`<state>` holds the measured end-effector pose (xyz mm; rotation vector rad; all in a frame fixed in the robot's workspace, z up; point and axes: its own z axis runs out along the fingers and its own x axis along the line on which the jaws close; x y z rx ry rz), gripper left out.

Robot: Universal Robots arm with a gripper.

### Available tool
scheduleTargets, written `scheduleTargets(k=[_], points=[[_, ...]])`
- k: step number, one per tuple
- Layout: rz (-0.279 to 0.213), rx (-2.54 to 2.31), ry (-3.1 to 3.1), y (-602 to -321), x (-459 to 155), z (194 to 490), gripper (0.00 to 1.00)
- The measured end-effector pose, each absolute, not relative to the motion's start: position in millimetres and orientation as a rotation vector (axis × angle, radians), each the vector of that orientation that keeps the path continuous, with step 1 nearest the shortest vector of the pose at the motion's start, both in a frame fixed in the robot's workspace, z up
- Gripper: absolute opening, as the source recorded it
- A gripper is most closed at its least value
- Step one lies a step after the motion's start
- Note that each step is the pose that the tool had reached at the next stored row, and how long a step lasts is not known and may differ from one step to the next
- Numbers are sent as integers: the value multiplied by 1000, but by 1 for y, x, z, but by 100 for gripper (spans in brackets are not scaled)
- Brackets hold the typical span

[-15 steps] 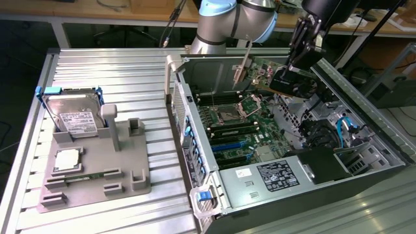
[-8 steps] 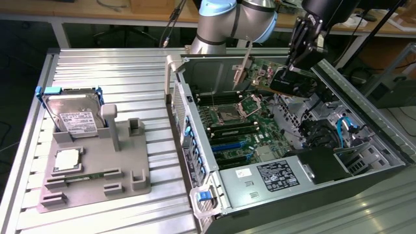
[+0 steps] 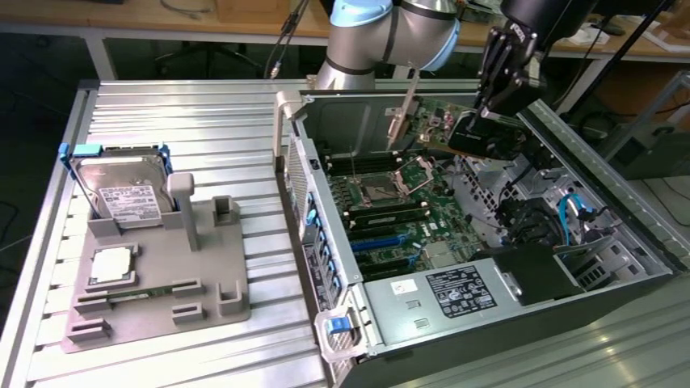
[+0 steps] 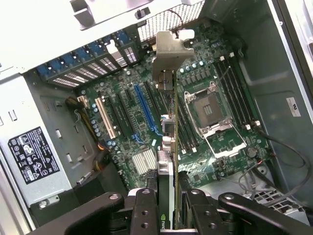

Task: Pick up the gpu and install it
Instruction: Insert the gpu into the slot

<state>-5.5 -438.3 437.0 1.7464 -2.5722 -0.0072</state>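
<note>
At the exterior view's left, a grey holder [image 3: 161, 303] sat on the ribbed metal table [image 3: 194, 121]. A hard drive [image 3: 124, 194] stood upright in it, and the print on its white label was too small for us to read. Below it in the frame, a square chip [image 3: 111, 265] lay flat on the holder, with a narrow memory stick [image 3: 140, 294] lying just beside it.

Toward the middle, the open computer case [image 3: 323, 242] lay on its side with the motherboard [image 3: 377, 202] showing. In the lower middle, the power supply [image 3: 431, 311] carried a black label [image 3: 458, 295] with white text and symbols, and a small white sticker near it. We could read neither.

At the exterior view's upper right, the gripper [image 3: 502, 111] pinched the gpu [image 3: 480, 137] by its dark end. The card hung edge down over the motherboard inside the case, with its silver bracket [image 3: 402, 113] pointing toward the exterior view's left.

In the wrist view, the gripper [image 4: 168, 218] had one finger pressed against each face of the gpu [image 4: 168, 147], which we saw edge-on. A green and white logo on the card near the fingers was only partly legible. The bracket [image 4: 171, 51] reached toward the rear grille, with the blue slot [image 4: 144, 105] and the white slot [image 4: 105, 117] to the card's left. The empty processor socket [image 4: 208, 110] lay to the card's other side.
</note>
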Motion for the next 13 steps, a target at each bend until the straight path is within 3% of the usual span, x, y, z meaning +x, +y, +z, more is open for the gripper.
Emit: scheduleTargets(k=[13], points=[[-5, 1855, -2495, -438, -5, 438, 27]])
